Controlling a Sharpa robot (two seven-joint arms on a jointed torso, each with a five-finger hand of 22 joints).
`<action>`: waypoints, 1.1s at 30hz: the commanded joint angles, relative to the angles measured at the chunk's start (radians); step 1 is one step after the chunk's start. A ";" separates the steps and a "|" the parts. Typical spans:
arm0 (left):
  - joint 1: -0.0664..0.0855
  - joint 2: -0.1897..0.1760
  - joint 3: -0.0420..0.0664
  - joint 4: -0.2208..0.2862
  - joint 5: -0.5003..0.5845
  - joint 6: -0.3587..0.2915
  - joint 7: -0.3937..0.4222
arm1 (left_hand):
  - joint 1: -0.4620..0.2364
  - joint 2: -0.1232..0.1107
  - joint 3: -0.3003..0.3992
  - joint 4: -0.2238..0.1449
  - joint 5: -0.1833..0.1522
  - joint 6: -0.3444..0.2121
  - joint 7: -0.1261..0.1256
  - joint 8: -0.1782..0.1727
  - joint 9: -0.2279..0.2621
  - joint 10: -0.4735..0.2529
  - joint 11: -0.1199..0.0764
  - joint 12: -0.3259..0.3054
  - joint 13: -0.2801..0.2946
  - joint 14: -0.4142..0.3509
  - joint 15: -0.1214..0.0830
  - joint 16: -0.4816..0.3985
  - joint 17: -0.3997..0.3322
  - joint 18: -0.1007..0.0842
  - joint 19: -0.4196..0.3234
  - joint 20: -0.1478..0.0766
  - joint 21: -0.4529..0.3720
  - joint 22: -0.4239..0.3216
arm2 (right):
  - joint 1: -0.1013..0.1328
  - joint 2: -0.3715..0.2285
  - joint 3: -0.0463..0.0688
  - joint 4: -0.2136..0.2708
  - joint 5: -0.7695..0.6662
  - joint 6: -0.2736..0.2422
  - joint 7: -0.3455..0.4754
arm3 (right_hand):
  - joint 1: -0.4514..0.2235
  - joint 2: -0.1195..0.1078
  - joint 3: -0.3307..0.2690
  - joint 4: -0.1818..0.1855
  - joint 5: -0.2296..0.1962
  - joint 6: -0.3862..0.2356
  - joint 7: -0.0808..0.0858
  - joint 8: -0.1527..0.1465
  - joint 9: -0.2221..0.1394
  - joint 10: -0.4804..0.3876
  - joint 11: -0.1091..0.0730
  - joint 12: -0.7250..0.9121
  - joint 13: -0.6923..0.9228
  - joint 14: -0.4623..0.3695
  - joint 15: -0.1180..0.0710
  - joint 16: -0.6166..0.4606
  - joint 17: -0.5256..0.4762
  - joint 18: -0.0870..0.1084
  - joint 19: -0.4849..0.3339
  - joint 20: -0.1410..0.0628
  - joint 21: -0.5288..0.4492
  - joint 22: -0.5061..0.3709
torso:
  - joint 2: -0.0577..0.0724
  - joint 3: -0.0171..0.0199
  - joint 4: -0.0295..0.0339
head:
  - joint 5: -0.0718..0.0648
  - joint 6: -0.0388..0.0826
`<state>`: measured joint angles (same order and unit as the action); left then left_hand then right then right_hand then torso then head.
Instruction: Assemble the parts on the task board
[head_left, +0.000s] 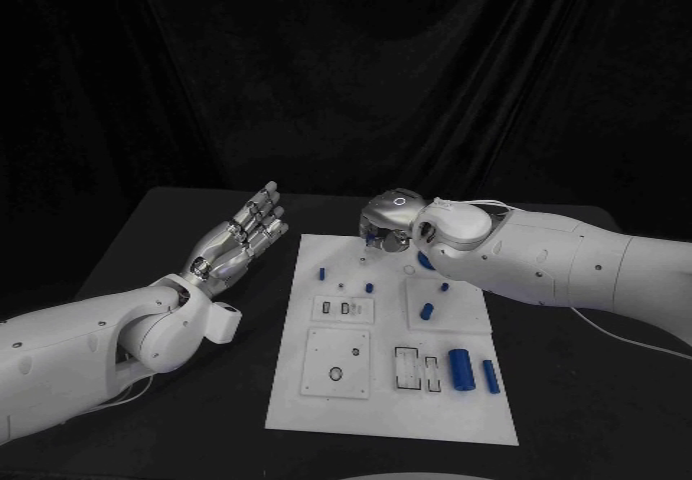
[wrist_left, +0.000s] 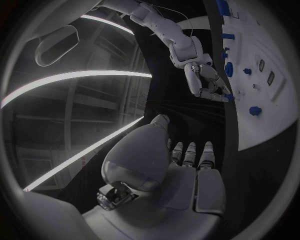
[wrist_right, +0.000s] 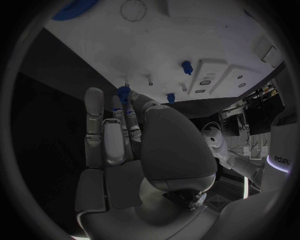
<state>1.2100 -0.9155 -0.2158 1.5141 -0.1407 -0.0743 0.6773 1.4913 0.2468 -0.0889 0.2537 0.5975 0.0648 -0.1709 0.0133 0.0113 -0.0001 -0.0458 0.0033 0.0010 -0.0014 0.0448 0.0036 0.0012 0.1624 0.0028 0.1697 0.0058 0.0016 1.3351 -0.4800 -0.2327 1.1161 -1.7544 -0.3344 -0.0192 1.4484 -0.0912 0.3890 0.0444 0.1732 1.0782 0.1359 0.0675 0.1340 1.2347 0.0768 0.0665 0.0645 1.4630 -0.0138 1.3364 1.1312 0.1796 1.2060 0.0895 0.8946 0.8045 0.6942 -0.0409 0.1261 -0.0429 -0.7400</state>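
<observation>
We see the white task board (head_left: 325, 405) lying flat in the middle of the black table (head_left: 130, 250), with small blue parts spread over it: two blue cylinders (head_left: 462, 369) side by side near its right edge, a shorter blue peg (head_left: 428, 312) on a raised white block further back, and tiny blue pieces toward the far end. Our right hand (head_left: 392, 222) is down over the far end of the board, and in the right wrist view its fingertips (wrist_right: 132, 100) appear to pinch a small blue toothed part (wrist_right: 123, 92) just at the board's edge; we judge it held, though the contact is small and partly hidden. Our left hand (head_left: 242, 238) hovers off the board to its left, fingers straight and slightly apart, holding nothing. The parts look like rigid, light plastic, smooth enough to slip or roll, so we would take each by its sides with a fingertip pinch, keep it upright, and press gently; the thin pegs could tip if nudged.
</observation>
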 joint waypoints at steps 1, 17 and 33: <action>0.001 0.003 0.001 0.000 -0.001 0.002 0.116 | 0.000 -0.012 0.009 0.000 0.003 0.008 0.018 0.000 0.002 0.000 0.008 -0.003 -0.001 0.001 0.001 -0.004 -0.001 0.016 -0.003 0.003 -0.006 -0.002 | -0.006 0.005 0.001 -0.008 -0.008 0.005 0.000 | -0.008 -0.007 0.001 0.006 -0.005 -0.014 0.003 -0.006 -0.003 -0.005 -0.002 -0.006 0.000 -0.004 0.007 -0.007 -0.002 -0.015 -0.004 0.008 -0.001 0.001 | -0.001 -0.0012 -0.0014 | 0.000 0.000; 0.001 0.007 0.001 -0.004 -0.001 0.011 0.108 | -0.001 -0.013 0.018 -0.007 0.004 0.037 0.061 0.006 0.007 0.000 0.014 -0.003 -0.001 0.001 0.003 -0.004 -0.001 0.016 -0.003 0.005 -0.006 -0.002 | -0.023 0.017 0.001 -0.040 -0.008 0.019 -0.001 | -0.013 -0.011 0.001 0.015 -0.010 -0.028 0.007 -0.006 -0.009 -0.021 0.002 -0.006 0.000 -0.010 0.011 -0.015 -0.016 -0.016 -0.006 0.011 -0.004 0.004 | -0.001 0.0004 0.0012 | 0.001 -0.007; 0.001 0.012 0.001 -0.011 -0.001 0.017 0.097 | -0.002 -0.012 0.026 -0.011 0.005 0.059 0.090 0.010 0.010 0.000 0.013 -0.003 -0.001 0.001 0.005 -0.004 -0.001 0.016 -0.003 0.007 -0.006 -0.002 | -0.031 0.027 0.001 -0.052 0.046 0.016 0.012 | -0.011 -0.013 0.004 0.019 -0.011 -0.045 0.010 -0.007 -0.015 -0.030 0.005 -0.006 0.000 -0.019 0.014 -0.028 -0.037 -0.014 -0.014 0.013 -0.015 -0.001 | -0.001 0.0007 0.0011 | 0.000 -0.009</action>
<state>1.2100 -0.9058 -0.2158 1.5026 -0.1408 -0.0688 0.6774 1.4880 0.2435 -0.0682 0.2440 0.5975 0.1257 -0.0884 0.0170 0.0205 -0.0002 -0.0391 0.0033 0.0016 -0.0014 0.0447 0.0036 0.0014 0.1623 0.0028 0.1697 0.0058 0.0015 1.3078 -0.4534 -0.2315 1.0653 -1.7249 -0.3233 -0.0130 1.4394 -0.1001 0.3918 0.0581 0.1648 1.0394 0.1430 0.0644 0.1203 1.2145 0.0823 0.0667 0.0656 1.4488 0.0003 1.3126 1.0946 0.1796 1.1953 0.1002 0.8854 0.8047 0.6929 -0.0409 0.1260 -0.0412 -0.7486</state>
